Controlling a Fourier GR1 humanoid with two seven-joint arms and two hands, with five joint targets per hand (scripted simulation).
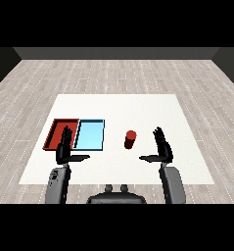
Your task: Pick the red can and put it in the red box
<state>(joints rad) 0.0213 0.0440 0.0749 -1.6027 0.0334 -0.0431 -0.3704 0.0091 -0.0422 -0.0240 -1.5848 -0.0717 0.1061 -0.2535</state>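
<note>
You've got the red can (130, 139) standing upright on the white table (138, 110), right of the two trays and clear of both hands. The red tray (57, 128) sits at the table's left side, with the light blue tray (90, 135) touching its right edge, side by side. Your right hand (162, 149) is near the can, to its right and a bit closer to you, fingers straight and close together, thumb sticking out toward the can, holding nothing. Your left hand (65, 148) is over the near edge of the red tray, partly covering it, fingers straight up, thumb pointing right under the blue tray, also holding nothing. Both grey forearms come in from the lower corners. Can not yet in the red tray
</note>
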